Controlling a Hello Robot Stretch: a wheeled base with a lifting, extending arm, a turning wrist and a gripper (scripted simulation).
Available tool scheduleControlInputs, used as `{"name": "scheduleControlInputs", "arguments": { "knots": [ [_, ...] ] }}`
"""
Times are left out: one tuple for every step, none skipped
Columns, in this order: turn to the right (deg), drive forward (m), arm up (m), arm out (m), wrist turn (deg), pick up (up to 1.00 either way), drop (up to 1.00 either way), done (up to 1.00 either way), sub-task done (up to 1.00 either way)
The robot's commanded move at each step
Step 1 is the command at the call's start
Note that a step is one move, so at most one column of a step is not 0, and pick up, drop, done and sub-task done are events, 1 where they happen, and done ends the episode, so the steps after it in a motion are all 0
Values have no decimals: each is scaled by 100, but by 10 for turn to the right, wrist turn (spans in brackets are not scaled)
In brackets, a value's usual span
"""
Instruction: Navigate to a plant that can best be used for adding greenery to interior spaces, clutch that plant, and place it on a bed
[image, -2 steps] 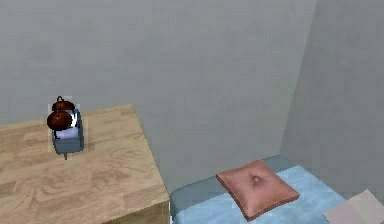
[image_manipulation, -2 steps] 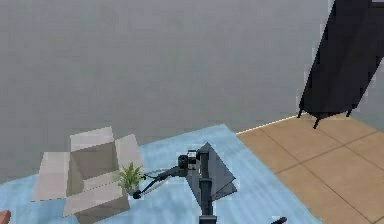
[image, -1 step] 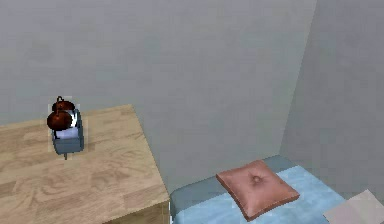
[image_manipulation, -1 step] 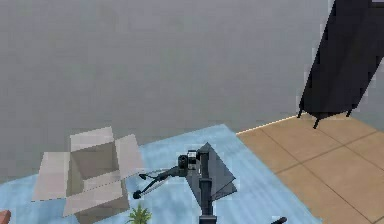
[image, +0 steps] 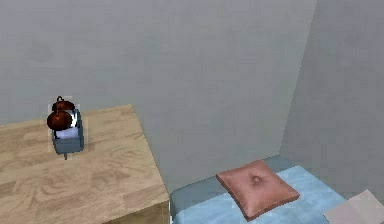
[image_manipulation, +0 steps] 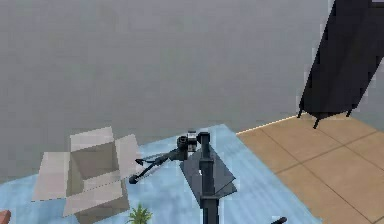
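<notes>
In the arm side view we record the small green leafy plant (image_manipulation: 140, 213) at 6 o'clock, against the light blue bed cover (image_manipulation: 30, 200), just below the open brown cardboard box (image_manipulation: 88, 172). The gripper (image_manipulation: 140, 170) points toward 9 o'clock beside that box. We cannot tell how its fingers are set or whether it holds anything.

Small green spiky plant (image_manipulation: 140, 214) on light-blue bed (image_manipulation: 232, 145), near arm side view's bottom edge
</notes>
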Motion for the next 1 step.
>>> {"name": "scheduleControlInputs", "arguments": {
  "knots": [
    [0, 0, 0, -8, 0, 0, 0, 0, 0]
  ]
}}
